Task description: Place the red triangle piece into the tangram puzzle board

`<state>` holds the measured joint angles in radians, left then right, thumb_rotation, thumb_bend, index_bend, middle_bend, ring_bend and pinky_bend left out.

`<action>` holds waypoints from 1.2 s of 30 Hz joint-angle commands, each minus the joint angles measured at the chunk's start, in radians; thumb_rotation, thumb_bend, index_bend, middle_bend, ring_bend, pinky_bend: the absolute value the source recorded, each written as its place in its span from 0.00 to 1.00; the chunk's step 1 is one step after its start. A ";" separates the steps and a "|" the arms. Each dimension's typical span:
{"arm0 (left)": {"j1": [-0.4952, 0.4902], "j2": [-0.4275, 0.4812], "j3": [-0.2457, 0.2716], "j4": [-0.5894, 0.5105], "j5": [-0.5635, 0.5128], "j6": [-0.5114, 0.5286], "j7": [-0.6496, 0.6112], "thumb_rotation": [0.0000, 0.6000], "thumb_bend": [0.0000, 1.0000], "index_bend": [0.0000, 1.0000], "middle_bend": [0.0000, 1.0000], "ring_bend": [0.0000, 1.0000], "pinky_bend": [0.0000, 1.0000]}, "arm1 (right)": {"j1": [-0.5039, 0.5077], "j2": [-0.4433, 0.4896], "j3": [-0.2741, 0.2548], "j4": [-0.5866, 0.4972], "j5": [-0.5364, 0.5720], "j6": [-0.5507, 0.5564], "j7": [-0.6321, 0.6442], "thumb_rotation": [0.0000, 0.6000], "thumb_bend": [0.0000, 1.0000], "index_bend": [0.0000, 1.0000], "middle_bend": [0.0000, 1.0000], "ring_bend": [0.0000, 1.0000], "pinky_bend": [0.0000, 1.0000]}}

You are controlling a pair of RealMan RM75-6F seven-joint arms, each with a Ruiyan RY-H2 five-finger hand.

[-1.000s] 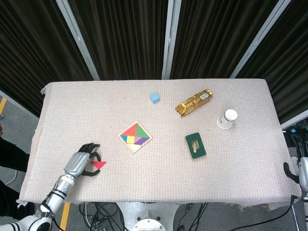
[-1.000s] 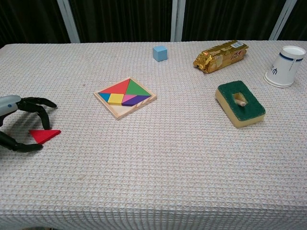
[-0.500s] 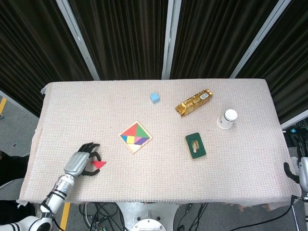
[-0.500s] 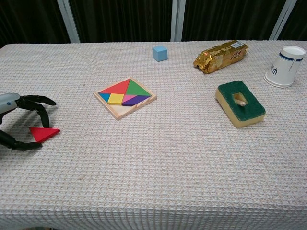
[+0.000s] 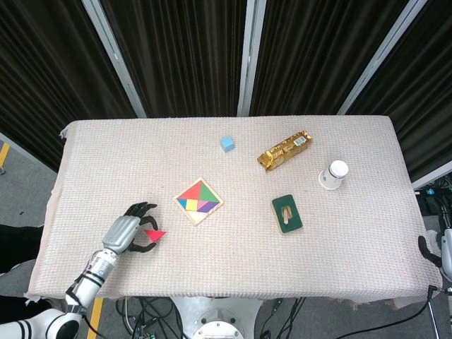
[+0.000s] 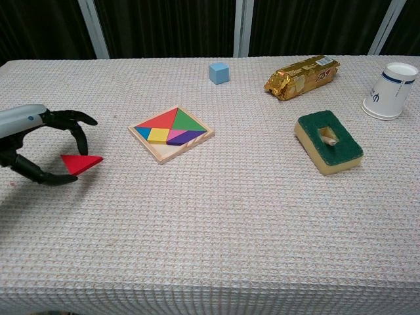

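The red triangle piece (image 5: 155, 234) (image 6: 81, 163) is pinched between the thumb and fingers of my left hand (image 5: 131, 232) (image 6: 46, 147), lifted a little off the cloth at the table's front left. The tangram board (image 5: 208, 212) (image 6: 167, 152), a wooden square turned like a diamond, lies to the right of and beyond the hand. It holds several coloured pieces, and bare wood shows along its near corner. Only a sliver of my right arm (image 5: 443, 256) shows at the right edge of the head view, below the table, but a black finger can be made out.
A blue cube (image 5: 227, 143) (image 6: 219, 72) sits at the back centre. A gold snack packet (image 5: 284, 150) (image 6: 302, 77), a white paper cup (image 5: 333, 175) (image 6: 391, 81) and a green sponge (image 5: 287, 213) (image 6: 328, 141) occupy the right half.
My left hand closed on the red triangle, lifted it off the cloth and carried it right and away, toward the board.
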<state>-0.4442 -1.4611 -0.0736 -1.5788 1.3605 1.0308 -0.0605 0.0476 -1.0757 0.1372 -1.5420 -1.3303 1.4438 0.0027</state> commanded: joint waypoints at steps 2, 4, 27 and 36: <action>-0.058 -0.006 -0.044 -0.009 -0.012 -0.044 0.022 1.00 0.24 0.48 0.10 0.00 0.01 | 0.000 0.006 0.002 -0.001 0.001 0.001 0.004 1.00 0.30 0.00 0.00 0.00 0.00; -0.084 -0.011 -0.056 -0.009 -0.013 -0.059 0.048 1.00 0.24 0.48 0.10 0.00 0.01 | -0.001 0.007 0.005 0.001 0.009 -0.002 0.009 1.00 0.30 0.00 0.00 0.00 0.00; -0.294 -0.200 -0.170 0.117 -0.338 -0.213 0.197 1.00 0.24 0.48 0.10 0.00 0.01 | -0.005 0.006 0.007 0.034 0.025 -0.017 0.048 1.00 0.30 0.00 0.00 0.00 0.00; -0.339 -0.213 -0.183 0.080 -0.548 -0.156 0.361 1.00 0.25 0.48 0.10 0.00 0.01 | -0.001 0.002 0.007 0.038 0.023 -0.024 0.051 1.00 0.30 0.00 0.00 0.00 0.00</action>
<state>-0.7673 -1.6690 -0.2533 -1.4862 0.8530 0.8545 0.2629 0.0469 -1.0736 0.1441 -1.5043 -1.3072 1.4202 0.0532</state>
